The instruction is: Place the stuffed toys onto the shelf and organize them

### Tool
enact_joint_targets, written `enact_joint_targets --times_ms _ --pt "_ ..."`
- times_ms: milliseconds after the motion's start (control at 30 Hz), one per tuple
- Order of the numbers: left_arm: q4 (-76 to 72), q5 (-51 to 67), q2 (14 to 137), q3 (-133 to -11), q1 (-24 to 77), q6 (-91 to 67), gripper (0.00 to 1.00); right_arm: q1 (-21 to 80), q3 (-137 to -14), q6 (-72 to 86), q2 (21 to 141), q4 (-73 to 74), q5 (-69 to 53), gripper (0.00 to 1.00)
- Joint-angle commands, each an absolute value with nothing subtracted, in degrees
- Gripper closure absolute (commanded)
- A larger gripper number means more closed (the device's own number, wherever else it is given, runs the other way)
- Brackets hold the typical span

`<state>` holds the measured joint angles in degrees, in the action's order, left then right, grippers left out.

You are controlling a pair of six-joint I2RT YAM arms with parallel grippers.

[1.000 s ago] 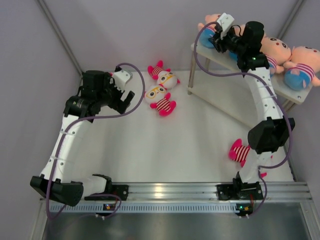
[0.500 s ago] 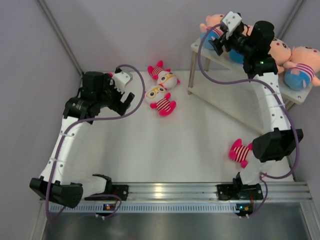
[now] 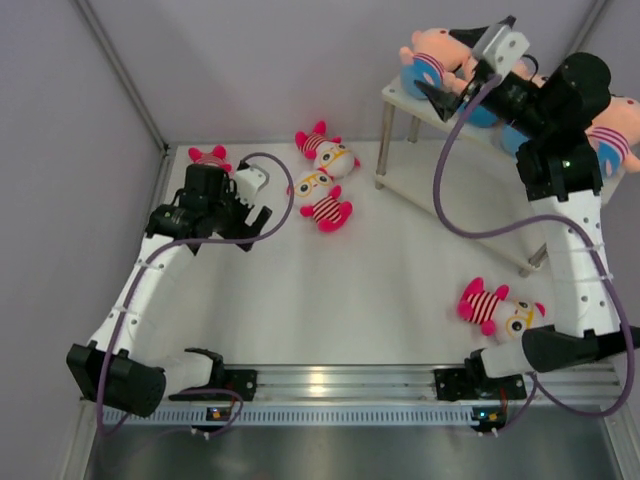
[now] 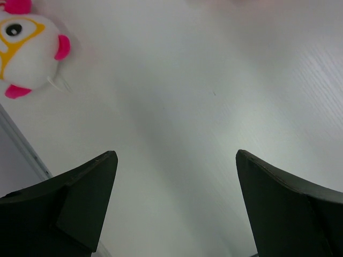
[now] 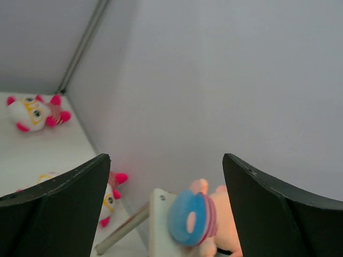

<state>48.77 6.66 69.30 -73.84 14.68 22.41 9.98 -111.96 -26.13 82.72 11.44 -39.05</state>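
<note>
The shelf (image 3: 398, 98) stands at the back right. Peach boy dolls lie on its top tier: one at the left end (image 3: 428, 52), one at the right end (image 3: 618, 138), others hidden behind my right arm. Pink toys lie on the table: two together (image 3: 322, 196) at mid back, one (image 3: 211, 155) behind my left arm, one (image 3: 499, 309) near the right base. My right gripper (image 3: 445, 95) hovers open and empty above the shelf's left end; its wrist view shows the left-end doll (image 5: 197, 219) below. My left gripper (image 3: 255, 228) is open and empty over bare table.
The shelf's lower tier (image 3: 450, 200) holds nothing visible. Grey walls close in the back and both sides. A metal rail (image 3: 340, 380) runs along the near edge. The left wrist view shows a pink toy's white face (image 4: 27, 48) near the left wall.
My right gripper has risen off the shelf's top and drawn back to the right, leaving the left-end doll lying there. My left arm has lowered and swung forward, uncovering a pink toy behind it.
</note>
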Motion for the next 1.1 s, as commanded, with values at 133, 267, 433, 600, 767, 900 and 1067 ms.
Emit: enact_joint_targets --times_ms 133,267,433,600,767,900,1067 --pt "47.6 -1.2 69.5 -67.3 14.7 15.1 0.02 32.1 -90.6 -56.5 79.4 32.4 -37.5 0.16" --pt "46.9 -1.1 67.1 -62.6 13.4 13.7 0.02 36.6 -80.0 -59.4 86.1 23.4 -28.9 0.18" --pt "44.6 -0.3 65.0 -56.9 9.0 13.9 0.02 39.2 -80.6 -69.3 97.2 20.0 -14.9 0.19" --pt "42.9 3.4 64.7 -55.1 6.7 13.8 0.02 39.3 -85.0 -75.4 108.4 16.6 -9.9 0.19" --pt "42.4 3.8 65.7 -55.2 4.4 13.9 0.02 39.3 -89.6 -78.6 117.4 16.2 -8.4 0.19" --pt "42.5 5.4 66.6 -55.4 3.4 13.7 0.02 38.6 -92.5 -78.3 121.9 15.5 -8.2 0.2" --pt "42.5 5.6 68.4 -56.1 2.8 13.5 0.02 38.3 -93.7 -78.5 124.7 18.7 -9.5 0.3"
